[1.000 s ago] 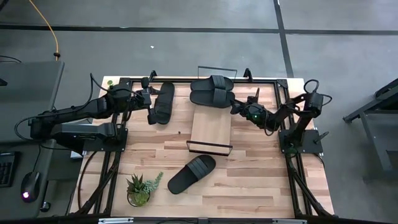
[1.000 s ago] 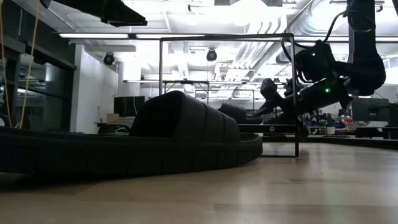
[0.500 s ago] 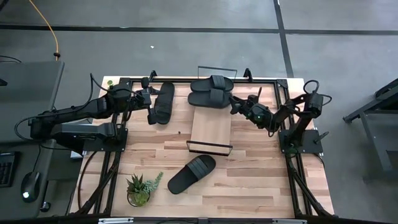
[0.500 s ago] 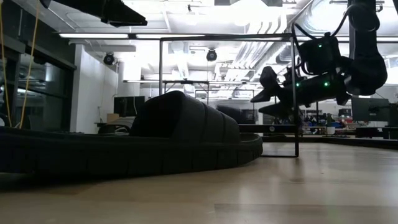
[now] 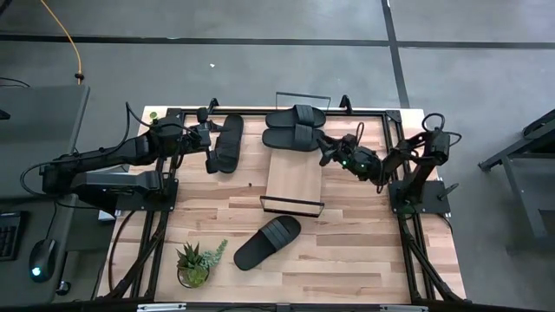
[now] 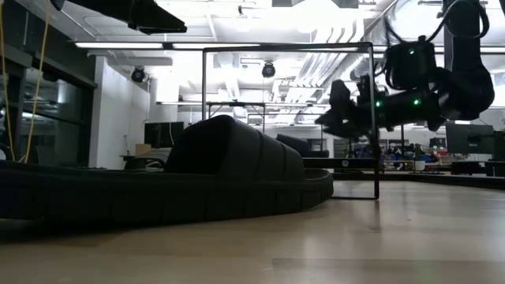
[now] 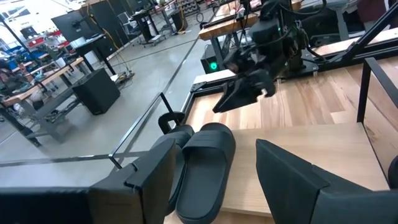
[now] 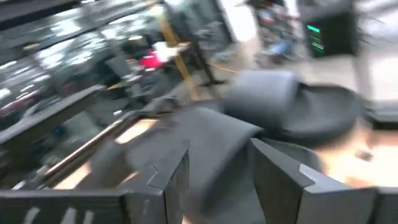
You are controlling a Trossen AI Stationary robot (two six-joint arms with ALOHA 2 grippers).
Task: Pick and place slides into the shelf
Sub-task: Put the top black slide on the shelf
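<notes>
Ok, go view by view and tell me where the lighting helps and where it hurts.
High view: even light, and the two black slides stand out against the pale shelf. Low view: the bright ceiling lights behind turn the near slide and the right gripper into silhouettes. Left wrist view: evenly lit, with a soft sheen on the floor.

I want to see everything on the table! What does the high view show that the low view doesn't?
Only the high view shows the little plant, the slide at the left gripper, and the bare wood of the shelf beside its two slides.

Only the low view shows the room's ceiling lights.

Both show the slide lying alone near the front of the table, the shelf's black wire frame, and the right gripper.
</notes>
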